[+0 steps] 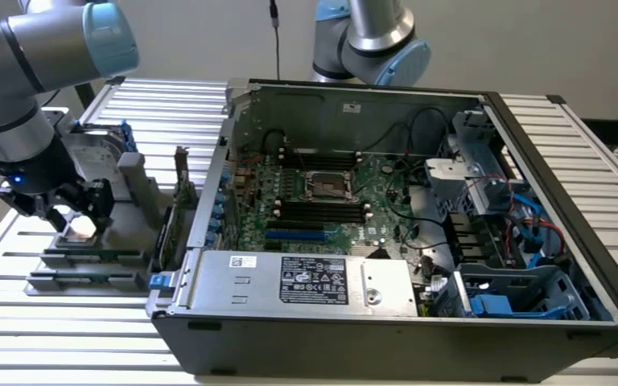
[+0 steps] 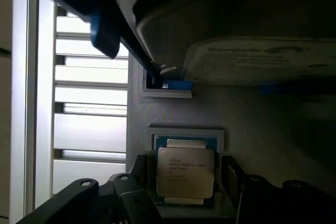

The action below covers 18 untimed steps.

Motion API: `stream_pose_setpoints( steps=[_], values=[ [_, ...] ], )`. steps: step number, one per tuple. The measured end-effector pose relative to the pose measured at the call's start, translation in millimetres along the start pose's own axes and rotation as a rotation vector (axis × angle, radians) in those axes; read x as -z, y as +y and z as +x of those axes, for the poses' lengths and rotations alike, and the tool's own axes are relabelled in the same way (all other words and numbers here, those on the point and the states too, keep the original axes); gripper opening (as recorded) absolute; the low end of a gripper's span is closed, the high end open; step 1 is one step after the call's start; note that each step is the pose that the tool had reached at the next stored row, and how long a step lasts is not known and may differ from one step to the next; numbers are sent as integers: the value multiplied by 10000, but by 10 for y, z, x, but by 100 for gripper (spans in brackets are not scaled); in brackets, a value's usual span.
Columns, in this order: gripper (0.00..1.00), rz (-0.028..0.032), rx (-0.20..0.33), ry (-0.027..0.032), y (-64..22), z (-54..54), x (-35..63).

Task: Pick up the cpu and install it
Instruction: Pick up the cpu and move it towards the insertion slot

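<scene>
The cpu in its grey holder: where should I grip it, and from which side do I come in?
Take the cpu by two opposite edges, coming straight down from above. It lies flat, metal plate up, in a recess of the grey holder, so probably only its edges offer a hold. The open gripper hangs right over it, a finger on either side.

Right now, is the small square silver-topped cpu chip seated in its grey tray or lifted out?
Seated. The cpu lies flat in the grey tray recess, with the open gripper straddling it.
</scene>
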<state>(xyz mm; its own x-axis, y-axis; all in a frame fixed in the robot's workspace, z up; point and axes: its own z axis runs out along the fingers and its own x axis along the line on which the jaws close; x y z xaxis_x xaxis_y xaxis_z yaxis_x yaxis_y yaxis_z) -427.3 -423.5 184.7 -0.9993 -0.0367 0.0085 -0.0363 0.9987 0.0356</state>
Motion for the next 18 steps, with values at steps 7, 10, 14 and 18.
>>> stream_pose_setpoints(
  steps=[7, 10, 14, 18],
  values=[
    [55, 1, 0, 1, 0, 0, -1],
    [55, 0, 1, 1, 0, -1, -1],
    [55, -3, 1, -4, 0, -2, 5],
    [55, 0, 0, 1, 1, 0, 39]
  ],
)
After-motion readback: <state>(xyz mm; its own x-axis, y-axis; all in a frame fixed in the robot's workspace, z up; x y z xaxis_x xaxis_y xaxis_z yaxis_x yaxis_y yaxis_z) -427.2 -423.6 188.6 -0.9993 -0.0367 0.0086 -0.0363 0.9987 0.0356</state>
